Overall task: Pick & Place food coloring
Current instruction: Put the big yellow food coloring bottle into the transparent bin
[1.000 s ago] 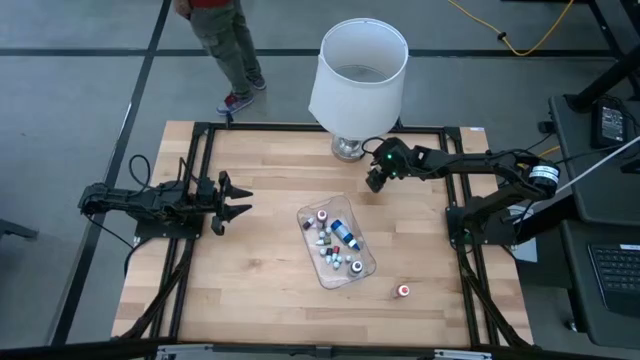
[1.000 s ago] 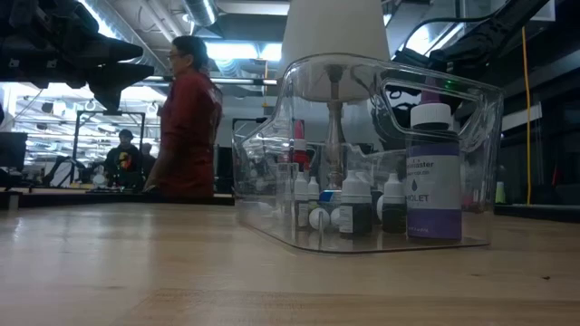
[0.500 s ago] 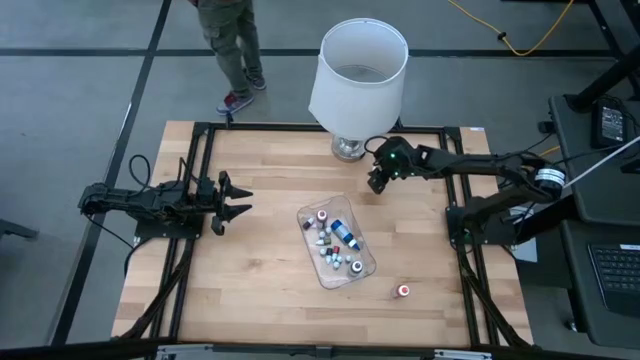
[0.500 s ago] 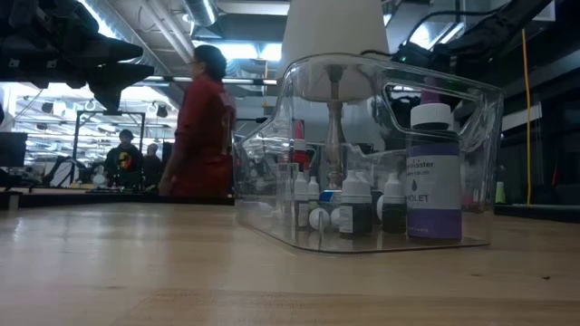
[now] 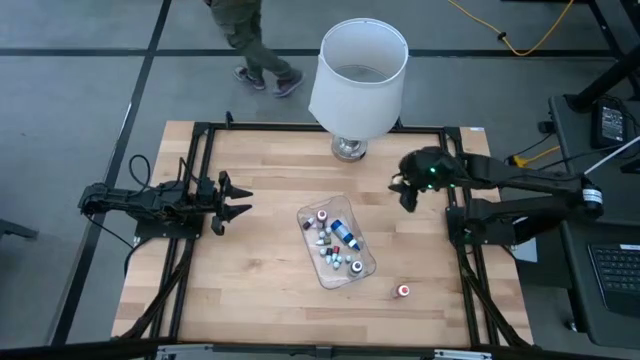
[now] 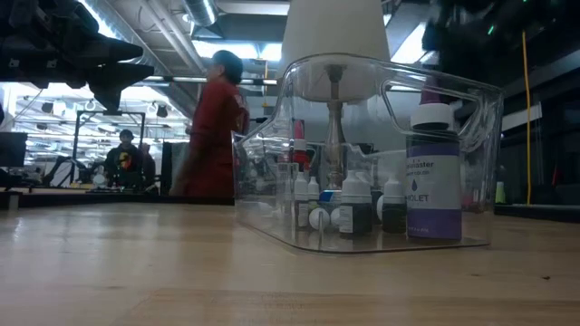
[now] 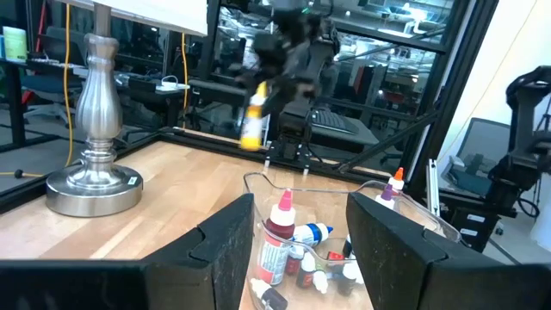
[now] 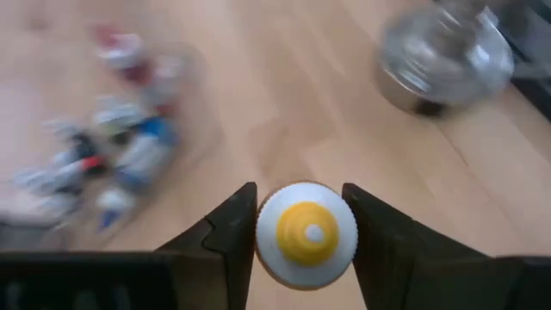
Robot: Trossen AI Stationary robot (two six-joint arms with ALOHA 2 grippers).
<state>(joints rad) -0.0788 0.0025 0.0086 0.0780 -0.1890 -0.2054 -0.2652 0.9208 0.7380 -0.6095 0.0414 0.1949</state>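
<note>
Several tiny food coloring bottles (image 5: 333, 243) lie in the clear tray (image 5: 306, 232) at mid-table, which also shows in the low view (image 6: 272, 181). One bottle with a red top (image 5: 403, 291) stands alone near the table's near-right corner. My right gripper (image 5: 407, 195) hovers right of the tray, shut on a yellow bottle (image 7: 251, 120). My left gripper (image 5: 240, 201) waits open at the table's left side, its fingers level and pointing at the tray (image 7: 297, 258). My right gripper (image 8: 306, 258) pinches the yellow bottle between its two fingers at the white collar (image 8: 267, 232) around the yellow tip, coming from above and pointing down. The bottle is lifted clear of the table and hangs below the fingers (image 8: 228, 228), upright.
A large white lamp (image 5: 358, 75) stands on its metal base (image 5: 348, 148) at the far edge, just left of the right gripper. A person (image 5: 255, 40) walks on the floor beyond the far edge. Bare wood (image 5: 240, 280) lies left of and in front of the tray.
My right gripper has moved from beside the lamp base toward the table's right edge and upward, and has closed on the yellow bottle. The person beyond the far edge has walked toward the right.
</note>
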